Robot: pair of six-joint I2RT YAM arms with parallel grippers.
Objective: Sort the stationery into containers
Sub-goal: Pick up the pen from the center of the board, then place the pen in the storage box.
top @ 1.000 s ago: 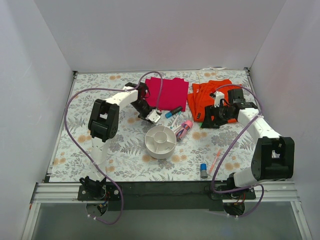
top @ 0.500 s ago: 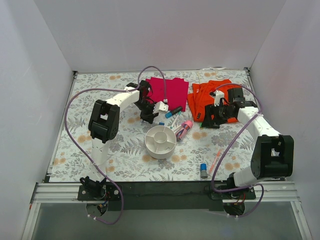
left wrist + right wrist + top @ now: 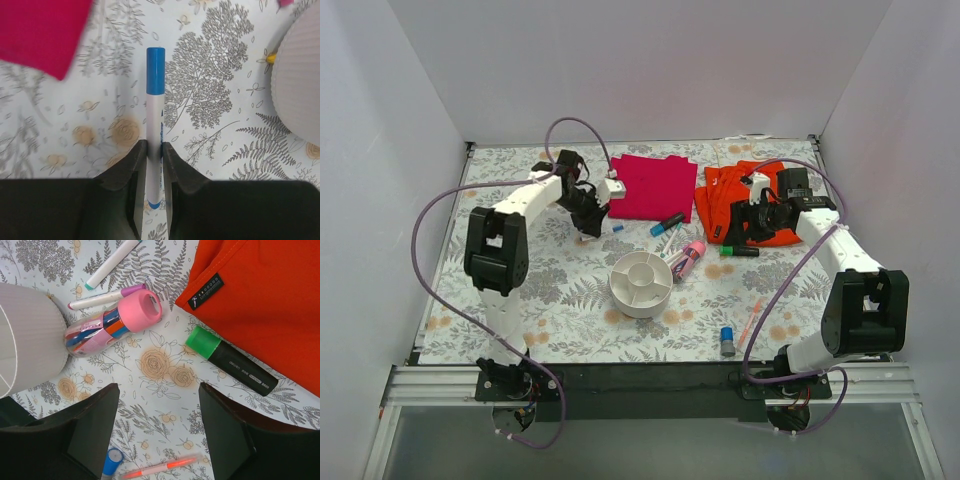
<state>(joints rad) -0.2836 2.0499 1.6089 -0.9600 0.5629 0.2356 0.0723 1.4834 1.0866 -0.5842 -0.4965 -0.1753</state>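
My left gripper is shut on a white marker with a blue cap, left of the magenta cloth's corner; the fingers pinch its lower barrel. The round white organizer stands mid-table and shows at the right edge of the left wrist view. My right gripper is open and empty above the table. A black marker with a green cap lies ahead of it by the orange cloth. The pink tube lies beside the organizer. The grey-blue cylinder and the thin orange pen lie near the front.
A magenta cloth and an orange cloth lie folded at the back. A dark marker with a blue cap lies at the front edge of the magenta one. Two thin white markers lie behind the pink tube. White walls enclose the table.
My left gripper has swung left and back, away from the organizer, carrying the blue-capped marker. My right gripper has drawn back a little, uncovering the green-capped marker on the table.
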